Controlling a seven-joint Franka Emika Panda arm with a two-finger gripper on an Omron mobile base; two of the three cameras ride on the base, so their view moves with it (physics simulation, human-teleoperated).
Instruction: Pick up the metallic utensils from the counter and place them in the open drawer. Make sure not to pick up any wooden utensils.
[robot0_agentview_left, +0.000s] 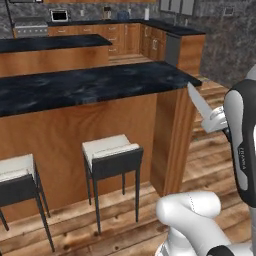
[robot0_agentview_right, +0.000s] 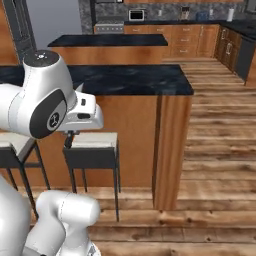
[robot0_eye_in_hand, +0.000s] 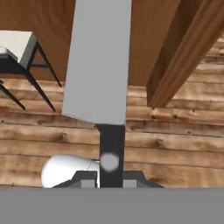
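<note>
Black marble counter (robot0_agentview_left: 95, 82) on its warm wood-panel base stands just ahead, two white-seated stools (robot0_agentview_left: 111, 150) tucked beneath. Off its right end, the gripper (robot0_eye_in_hand: 110, 175) is clamped on the dark handle of the silver-bladed knife (robot0_eye_in_hand: 99, 65), blade (robot0_agentview_left: 199, 102) angled upward and clear of the woodwork, presumably for carrying to a drawer.

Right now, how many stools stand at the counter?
2. One stool stands near the counter's end panel; the other stool is further left, cut by the frame edge. More could be out of frame.
</note>
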